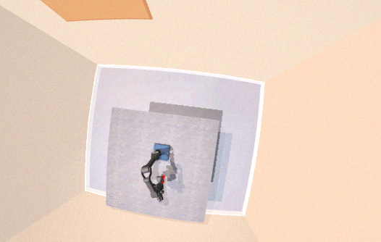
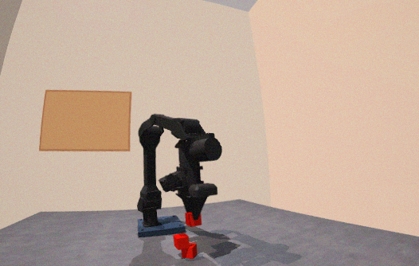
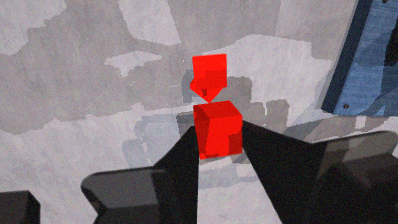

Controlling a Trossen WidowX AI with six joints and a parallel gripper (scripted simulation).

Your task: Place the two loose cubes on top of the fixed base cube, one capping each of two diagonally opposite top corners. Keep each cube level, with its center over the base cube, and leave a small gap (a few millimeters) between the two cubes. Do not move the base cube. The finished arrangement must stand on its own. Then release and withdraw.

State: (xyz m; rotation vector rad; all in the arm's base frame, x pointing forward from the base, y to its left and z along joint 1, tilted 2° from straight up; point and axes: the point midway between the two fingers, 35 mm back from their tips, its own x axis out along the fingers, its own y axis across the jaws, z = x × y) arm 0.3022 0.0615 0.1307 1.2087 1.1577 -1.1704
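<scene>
My gripper [image 2: 194,217] [image 3: 216,127] is shut on a red cube [image 2: 189,221] [image 3: 226,134], which it holds in the air. The base cube [image 2: 190,252] [image 3: 210,94] is red too, and stands turned like a diamond in the wrist view. The other loose cube [image 2: 181,240] [image 3: 210,69] rests on top of it, overhanging one corner, and hides most of it in the wrist view. The held cube is above and apart from these two. In the top view only small red patches show beside the arm, and which cube is which is hard to tell.
The arm's blue base plate [image 1: 164,156] [image 2: 161,227] [image 3: 367,65] stands behind the cubes in the exterior view and at the right edge of the wrist view. The grey table top [image 1: 193,145] [image 2: 73,235] carries the arm and cubes. Shadows lie around the base cube.
</scene>
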